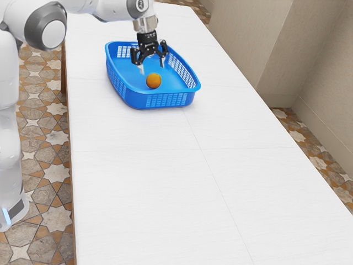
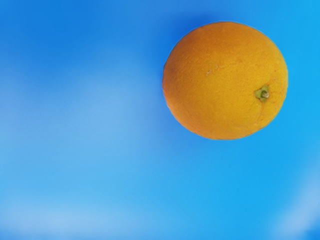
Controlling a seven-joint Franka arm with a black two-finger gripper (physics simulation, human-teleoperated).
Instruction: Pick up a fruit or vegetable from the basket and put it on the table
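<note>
Exterior view: orange [image 1: 154,81] below gripper [image 1: 152,68]

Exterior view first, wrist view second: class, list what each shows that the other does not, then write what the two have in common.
Exterior view: the white arm, the tool with its fingers apart above the orange, the rim and latticed walls of the blue basket, the white table, the patterned floor and the beige wall.

Wrist view: the orange's green stem end and its fine skin texture.

Both: the orange, resting on the basket's blue bottom.
</note>
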